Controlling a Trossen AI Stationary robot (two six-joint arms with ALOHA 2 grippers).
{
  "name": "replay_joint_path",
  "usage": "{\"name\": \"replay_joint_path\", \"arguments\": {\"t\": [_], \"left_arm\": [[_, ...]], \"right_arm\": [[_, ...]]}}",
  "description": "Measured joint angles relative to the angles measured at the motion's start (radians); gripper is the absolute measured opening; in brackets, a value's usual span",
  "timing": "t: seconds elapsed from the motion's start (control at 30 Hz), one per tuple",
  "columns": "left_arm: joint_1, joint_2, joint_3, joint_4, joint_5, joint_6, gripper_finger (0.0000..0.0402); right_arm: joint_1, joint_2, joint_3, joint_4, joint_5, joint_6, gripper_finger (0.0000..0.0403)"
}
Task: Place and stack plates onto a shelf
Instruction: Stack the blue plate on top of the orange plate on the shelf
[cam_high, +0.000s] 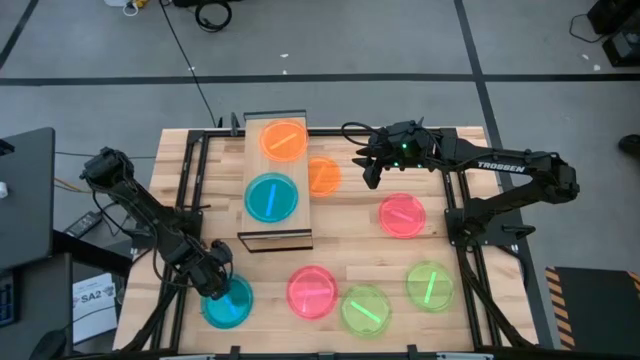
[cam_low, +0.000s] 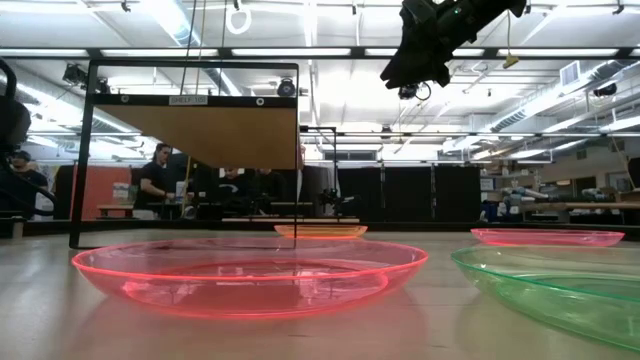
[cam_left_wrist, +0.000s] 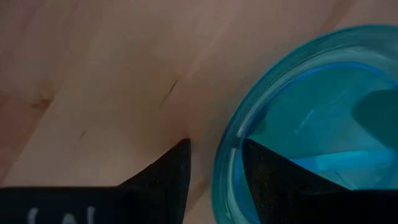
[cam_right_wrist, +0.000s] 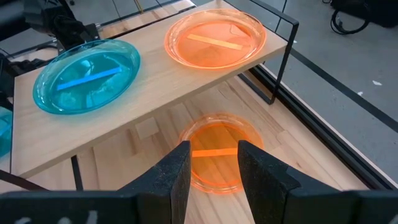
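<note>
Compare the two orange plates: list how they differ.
The upper orange plate lies on the shelf beside a teal plate; the lower orange plate lies on the tabletop, partly under the shelf's edge. The right tool hovers to the right of the lower one, over neither. Both are round, translucent and striped.

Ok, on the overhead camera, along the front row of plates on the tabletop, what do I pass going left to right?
Teal plate with the left tool at its rim → pink plate → green plate → second green plate.
</note>
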Motion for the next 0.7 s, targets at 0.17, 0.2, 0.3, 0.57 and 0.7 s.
{"name": "replay_joint_path", "arguments": {"t": [0.17,0.2,0.3,0.57,0.7], "left_arm": [[0.000,0.001,-0.005,0.002,0.002,-0.004,0.0153],[0.000,0.001,-0.005,0.004,0.001,-0.003,0.0153],[0.000,0.001,-0.006,0.006,0.001,-0.003,0.0153],[0.000,0.002,-0.007,0.001,-0.002,-0.008,0.0149],[0.000,0.002,-0.007,-0.003,-0.003,-0.008,0.0129]], "right_arm": [[0.000,0.000,0.000,0.000,0.000,0.000,0.0139],[0.000,0.000,0.000,0.000,0.000,0.000,0.0139],[0.000,0.000,0.000,0.000,0.000,0.000,0.0139],[0.000,0.000,0.000,0.000,0.000,0.000,0.0139],[0.000,0.000,0.000,0.000,0.000,0.000,0.0139]]}}
